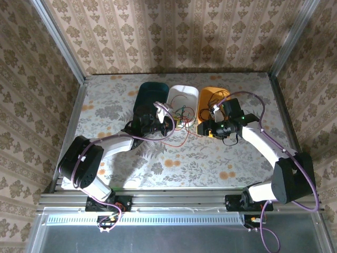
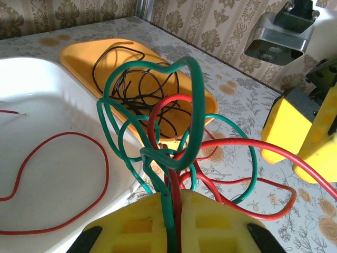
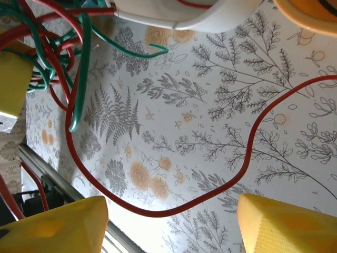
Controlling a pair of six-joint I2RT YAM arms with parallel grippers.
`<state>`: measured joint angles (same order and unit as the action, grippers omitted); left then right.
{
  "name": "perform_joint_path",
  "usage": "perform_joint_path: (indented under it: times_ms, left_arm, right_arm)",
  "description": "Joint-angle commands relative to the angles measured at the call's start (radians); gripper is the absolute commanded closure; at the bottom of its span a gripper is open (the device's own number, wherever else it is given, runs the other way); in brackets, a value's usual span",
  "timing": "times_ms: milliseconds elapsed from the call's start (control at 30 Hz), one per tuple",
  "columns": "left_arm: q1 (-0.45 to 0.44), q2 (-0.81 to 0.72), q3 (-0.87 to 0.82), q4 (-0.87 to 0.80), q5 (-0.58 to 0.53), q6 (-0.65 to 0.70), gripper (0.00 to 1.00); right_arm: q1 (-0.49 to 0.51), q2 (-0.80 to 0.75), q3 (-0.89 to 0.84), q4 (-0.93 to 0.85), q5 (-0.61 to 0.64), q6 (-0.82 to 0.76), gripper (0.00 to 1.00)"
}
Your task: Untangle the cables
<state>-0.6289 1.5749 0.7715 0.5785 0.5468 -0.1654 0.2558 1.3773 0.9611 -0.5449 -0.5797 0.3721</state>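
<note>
Left claw (image 2: 174,232), bottom centre, clamped on green-red cables (image 2: 198,105) (tangled); right claw (image 3: 171,226) gaping above bench (image 3: 210,105).

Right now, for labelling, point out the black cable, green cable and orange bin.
black cable (image 2: 94,74), left wrist view, loop's left edge
green cable (image 2: 198,100), left wrist view, tall upright bend
orange bin (image 2: 73,55), left wrist view, bare left corner

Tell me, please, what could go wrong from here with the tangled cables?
1. The left gripper is shut on the knot of green and red cables, so pulling may tighten it rather than free it.
2. The right gripper is open over a thin red loop hanging above the table, so closing could miss it.
3. Strands hang beside the white bin and might snag its rim.
</note>
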Motion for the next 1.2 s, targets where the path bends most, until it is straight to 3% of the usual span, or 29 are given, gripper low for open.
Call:
perform_joint_path:
  times_ms: [0,200,400,700,767,800,867,933,1167]
  left_arm:
    - [-0.008,-0.035,0.002,0.039,0.017,-0.019,1.0]
    - [-0.007,-0.031,0.018,0.01,0.079,-0.019,1.0]
    - [0.0,-0.044,0.028,-0.018,0.143,-0.019,1.0]
    - [0.001,-0.049,0.035,-0.028,0.148,-0.023,1.0]
    - [0.001,-0.045,0.038,-0.029,0.147,-0.024,1.0]
    - [0.002,-0.045,0.039,-0.032,0.145,-0.021,1.0]
    - [0.002,-0.043,0.041,-0.051,0.14,-0.012,1.0]
    - [0.001,-0.042,0.037,-0.069,0.134,-0.005,1.0]
    - [0.008,-0.035,0.0,-0.085,0.113,-0.002,1.0]
  right_arm:
    - [0.028,0.004,0.036,-0.063,-0.061,-0.058,0.32]
    - [0.137,-0.016,0.086,-0.124,0.066,-0.175,0.31]
    - [0.17,0.042,0.161,-0.17,0.178,-0.257,0.31]
    - [0.246,0.132,0.186,-0.155,0.139,-0.273,0.36]
    - [0.252,0.14,0.169,-0.137,0.122,-0.257,0.49]
    - [0.251,0.14,0.165,-0.133,0.124,-0.249,0.6]
    - [0.246,0.115,0.149,-0.116,0.189,-0.229,0.85]
    - [0.214,0.062,0.126,-0.087,0.278,-0.198,1.0]
    - [0.033,-0.16,0.118,-0.049,0.406,-0.092,1.0]
